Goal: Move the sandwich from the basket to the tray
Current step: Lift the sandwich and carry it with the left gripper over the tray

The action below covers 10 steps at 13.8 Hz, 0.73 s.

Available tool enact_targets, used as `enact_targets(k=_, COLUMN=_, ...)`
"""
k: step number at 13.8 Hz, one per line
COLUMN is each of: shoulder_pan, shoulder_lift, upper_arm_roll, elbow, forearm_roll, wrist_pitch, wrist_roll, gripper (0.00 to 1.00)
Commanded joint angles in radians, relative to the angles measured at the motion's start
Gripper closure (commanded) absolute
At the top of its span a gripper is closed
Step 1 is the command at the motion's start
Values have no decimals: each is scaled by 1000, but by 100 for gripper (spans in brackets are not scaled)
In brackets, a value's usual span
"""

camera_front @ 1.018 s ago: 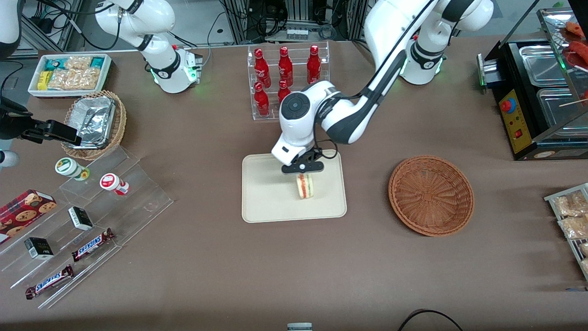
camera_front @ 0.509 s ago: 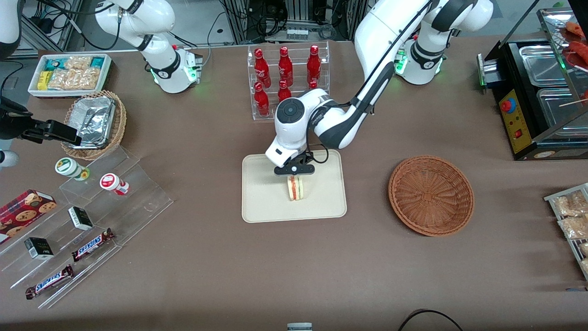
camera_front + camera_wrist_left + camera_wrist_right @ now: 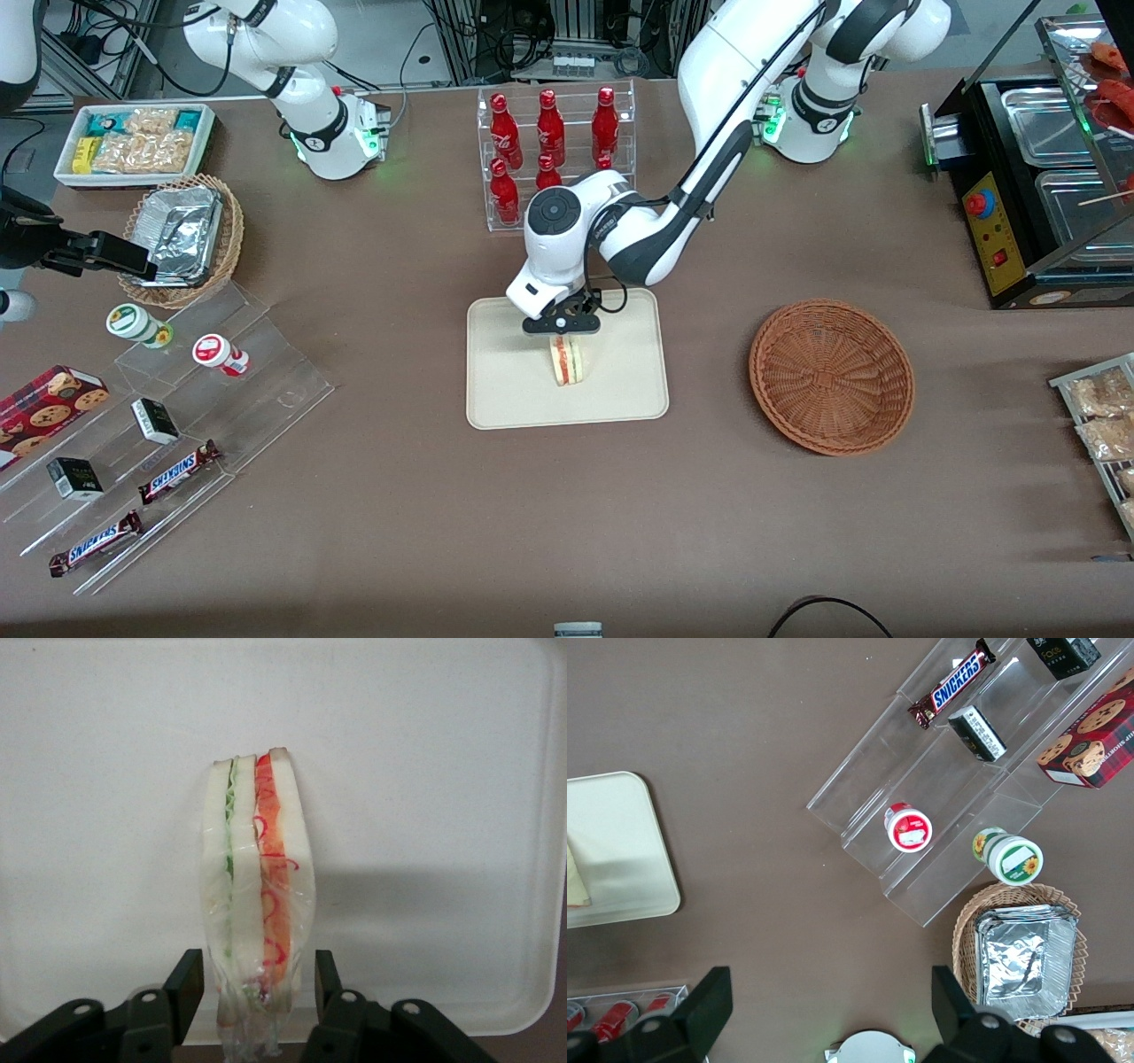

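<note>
The sandwich (image 3: 567, 361) (image 3: 257, 877), a plastic-wrapped wedge of white bread with green and red filling, stands on its edge near the middle of the cream tray (image 3: 505, 390) (image 3: 425, 771). My left gripper (image 3: 561, 330) (image 3: 255, 973) sits directly over the end of the sandwich farther from the front camera. It is open: one finger is on each side of the wedge, each with a thin gap to the wrapper. The reddish-brown wicker basket (image 3: 831, 377) lies beside the tray toward the working arm's end, with nothing in it.
A clear rack of red bottles (image 3: 554, 151) stands just farther from the camera than the tray, close to my arm's elbow. A stepped acrylic shelf with snacks (image 3: 177, 416) and a tan basket of foil containers (image 3: 182, 239) lie toward the parked arm's end. A black warmer (image 3: 1036, 177) stands at the working arm's end.
The gripper has carried the sandwich a short way across the tray toward the parked arm's end. The wedge still stands upright on its edge.
</note>
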Motion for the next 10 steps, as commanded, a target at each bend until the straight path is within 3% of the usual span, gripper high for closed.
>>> enact_targets(k=1, shoulder_pan=-8, shoulder_lift=-88, upper_arm_roll=17, elbow=4, forearm_roll=12, wrist_pitch=-77, wrist_roll=-39, gripper=0)
enact_targets(k=7, shoulder_pan=101, shoulder_lift=-321, upper_arm_roll=33, elbow=-5, forearm_roll=9, wrist_pitch=-285, wrist_roll=-184, gripper=0)
enact_targets(k=10, shoulder_pan=203, shoulder_lift=-433, upper_arm_roll=31, elbow=-25, forearm_roll=1, wrist_pitch=-405, wrist_roll=-80, gripper=0)
